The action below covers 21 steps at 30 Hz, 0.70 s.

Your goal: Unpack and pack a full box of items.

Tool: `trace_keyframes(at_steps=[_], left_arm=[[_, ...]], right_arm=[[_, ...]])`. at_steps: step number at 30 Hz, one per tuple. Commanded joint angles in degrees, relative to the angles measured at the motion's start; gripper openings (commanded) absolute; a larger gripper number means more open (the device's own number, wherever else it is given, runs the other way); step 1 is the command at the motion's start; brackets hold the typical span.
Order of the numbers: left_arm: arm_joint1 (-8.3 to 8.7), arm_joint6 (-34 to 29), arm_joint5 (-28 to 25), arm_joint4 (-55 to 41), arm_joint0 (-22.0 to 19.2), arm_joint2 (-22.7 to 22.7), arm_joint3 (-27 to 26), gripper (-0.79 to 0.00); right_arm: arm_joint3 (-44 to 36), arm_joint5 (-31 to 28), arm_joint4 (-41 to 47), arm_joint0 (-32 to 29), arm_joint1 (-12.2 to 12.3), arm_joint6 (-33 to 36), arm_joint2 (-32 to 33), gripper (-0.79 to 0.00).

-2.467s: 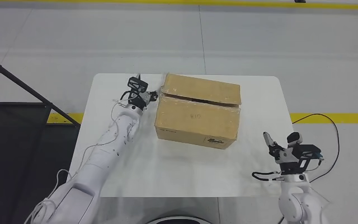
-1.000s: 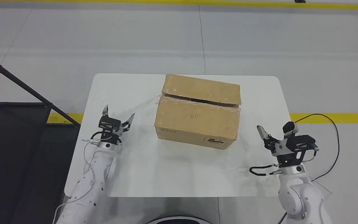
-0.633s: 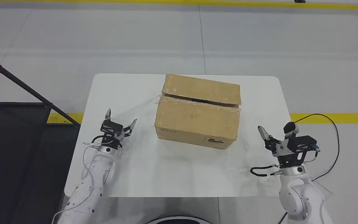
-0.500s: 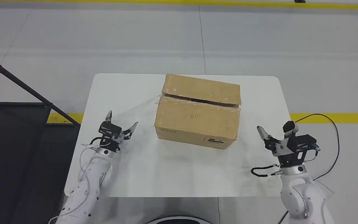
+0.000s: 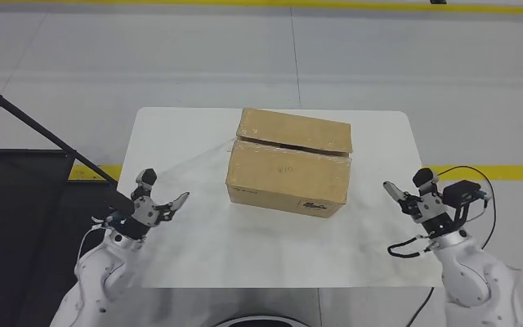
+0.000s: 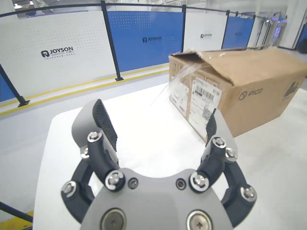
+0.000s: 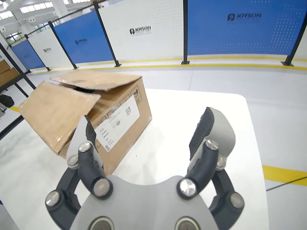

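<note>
At table (image 5: 245,245) centre: box (image 5: 286,176), stiff card, prob heavy; you grab its loose flap (image 5: 296,129) by the edge. Left claw (image 5: 167,185) at 8, right claw (image 5: 406,181) at 4 o'clock, both spread wide, empty

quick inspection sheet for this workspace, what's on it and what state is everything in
surface: white table, bare around the box
job's things: cardboard box mid-table, top flaps unsealed and slightly raised, dark gap between them; clear tape strip trails off the end facing the left gripper
clutter: nothing seen
grippers: left gripper open, apart from the box; right gripper open, apart from the box
cables: black cable loops over the floor by the right arm
surroundings: blue and white fence panels; yellow floor line
</note>
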Motion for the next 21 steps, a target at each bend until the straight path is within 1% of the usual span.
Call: trace_keyframes(at_steps=[1,5,8,10,12,16,21], left_arm=[[0.08,0.55,-2.0,-3.17,0.81,-1.07,-0.37,0.0],[-0.09,2.47,-1.03,-6.86,1.52,-1.82,-0.79,0.0],[-0.27,3.28,-2.17,-11.11,0.89,-1.47,-0.04,0.0],[-0.41,4.08,-2.16,-13.04,0.61,-1.24,0.11,0.0],[-0.47,4.56,-2.76,-14.33,0.53,-1.21,0.18,0.0],[-0.53,5.84,-3.78,-15.64,0.86,-1.55,-0.33,0.0],[-0.6,6.97,-4.43,-15.59,1.76,-1.89,-1.74,0.0]], right_arm=[[-0.01,-0.03,-0.09,-0.03,-0.01,-2.01,-0.02,0.0],[-0.01,-0.03,-0.09,-0.03,-0.01,-2.01,-0.02,0.0],[-0.09,0.91,1.6,0.77,-0.09,-0.62,-1.48,0.0],[1.85,1.95,5.98,4.37,-0.02,4.43,-3.37,0.0],[4.35,1.29,11.33,7.88,0.09,8.82,-4.64,0.0],[13.16,-0.15,25.28,17.7,0.67,20.37,-6.13,0.0],[25.94,0.54,39.18,29.4,1.19,34.69,-9.4,0.0]])
